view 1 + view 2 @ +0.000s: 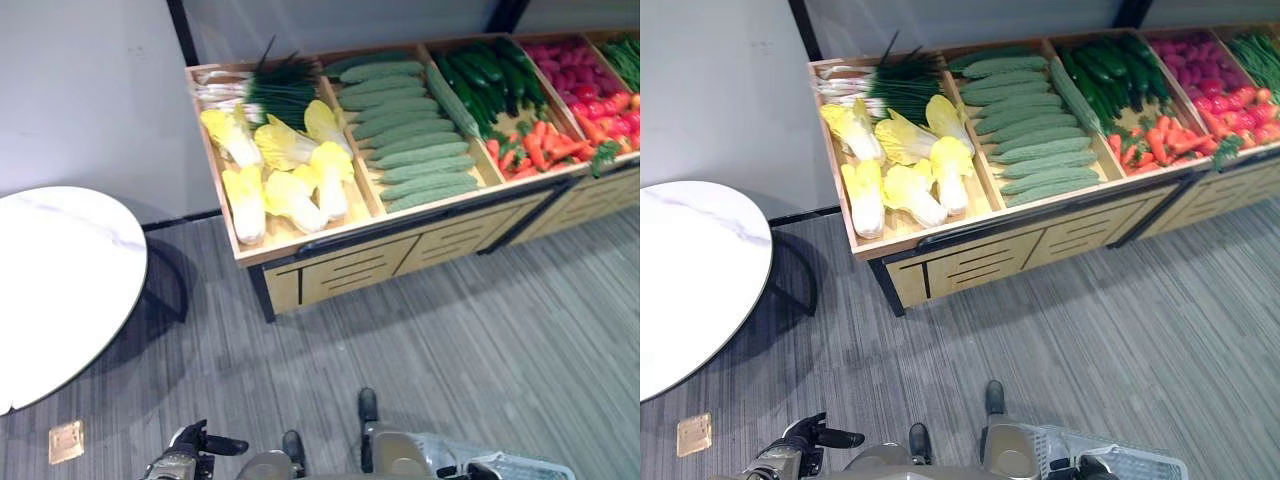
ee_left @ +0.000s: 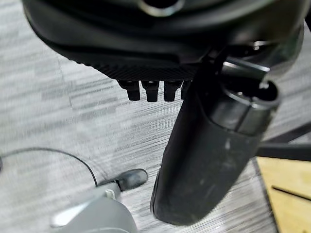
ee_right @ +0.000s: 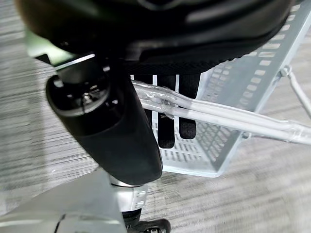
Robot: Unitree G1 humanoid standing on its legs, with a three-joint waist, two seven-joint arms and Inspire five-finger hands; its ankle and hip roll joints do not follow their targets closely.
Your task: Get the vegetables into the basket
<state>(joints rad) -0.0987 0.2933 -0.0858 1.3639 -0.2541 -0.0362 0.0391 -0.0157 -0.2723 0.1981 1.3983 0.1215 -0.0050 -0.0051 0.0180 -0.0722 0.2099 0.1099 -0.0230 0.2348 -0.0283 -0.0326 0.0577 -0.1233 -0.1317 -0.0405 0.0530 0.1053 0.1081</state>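
Right hand (image 3: pixel 112 131) curled round the wire handles (image 3: pixel 214 114) of the pale basket (image 3: pixel 228 87), which I carry low at my right side, its rim also seen at the bottom of the head views (image 1: pixel 520 467); I can see nothing in the part of it on view. Left hand (image 1: pixel 190 450), low at my left side over grey carpet (image 1: pixel 480 340), holds nothing, with its fingers loosely bent and the thumb standing clear in the wrist view. Vegetables lie well ahead of both hands in a wooden display stand (image 1: pixel 330 265), sorted by compartment: yellow-leaved cabbages (image 1: pixel 285 170) with spring onions (image 1: pixel 255 90) behind them in the one farthest to my left, ridged pale green gourds (image 1: pixel 410 130) next, then dark cucumbers (image 1: pixel 490 70) above carrots (image 1: pixel 535 145), and red produce (image 1: pixel 590 80) toward my right. A round white table (image 1: pixel 60 285) stands apart on my left, near the stand's end. By my reading, the step in hand is the approach; no picking has begun. The next move calls for walking up to the stand until the cabbages or gourds fall within the free left hand's reach, keeping the basket level and clear of the stand's front edge.
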